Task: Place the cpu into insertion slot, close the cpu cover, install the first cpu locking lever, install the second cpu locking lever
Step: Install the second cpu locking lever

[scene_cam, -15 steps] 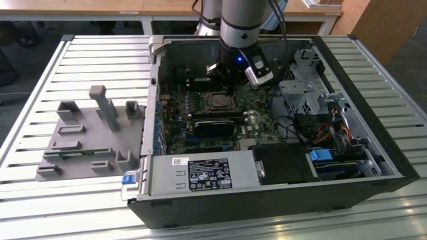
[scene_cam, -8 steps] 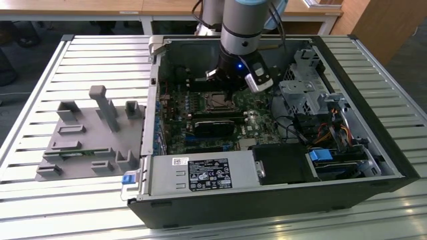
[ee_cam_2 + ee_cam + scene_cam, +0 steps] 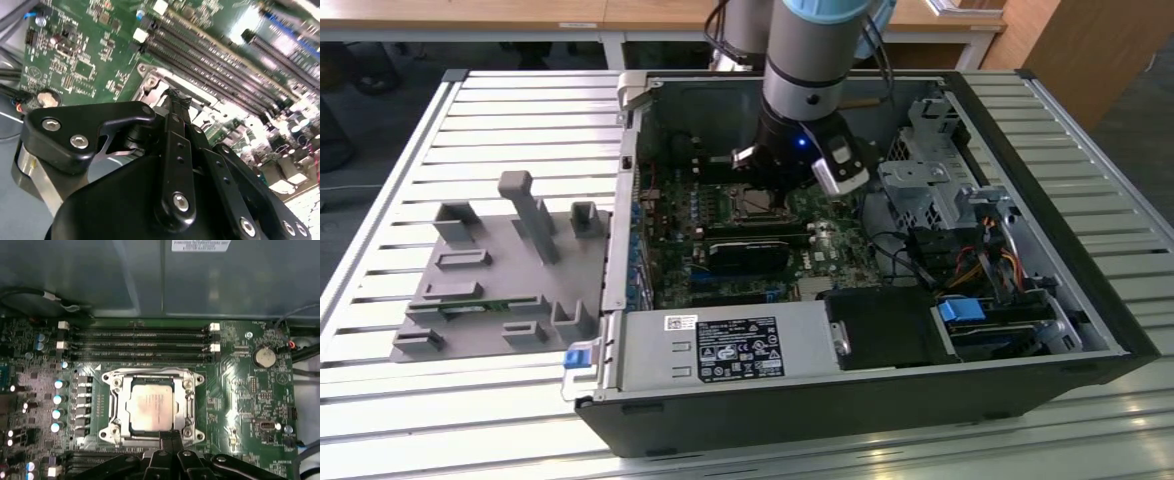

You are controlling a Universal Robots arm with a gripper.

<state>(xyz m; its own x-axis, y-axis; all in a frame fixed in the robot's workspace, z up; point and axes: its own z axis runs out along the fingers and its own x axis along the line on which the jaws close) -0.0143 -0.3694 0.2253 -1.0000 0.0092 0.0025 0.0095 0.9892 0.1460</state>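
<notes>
Hovering: tool [image 3: 167,436] over the insertion slot's [image 3: 112,405] edge
Fingers: clenched together, grasping nothing
Cpu [image 3: 150,405]: seated (cpu cover [image 3: 187,400] down around it)

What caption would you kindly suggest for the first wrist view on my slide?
The cpu sits in its socket under the cpu cover, gripper at the cover's edge.

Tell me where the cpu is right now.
In the first wrist view the cpu sits in its square socket on the green circuit board, framed by the silvery metal cover, beside the long black memory slots.
</notes>
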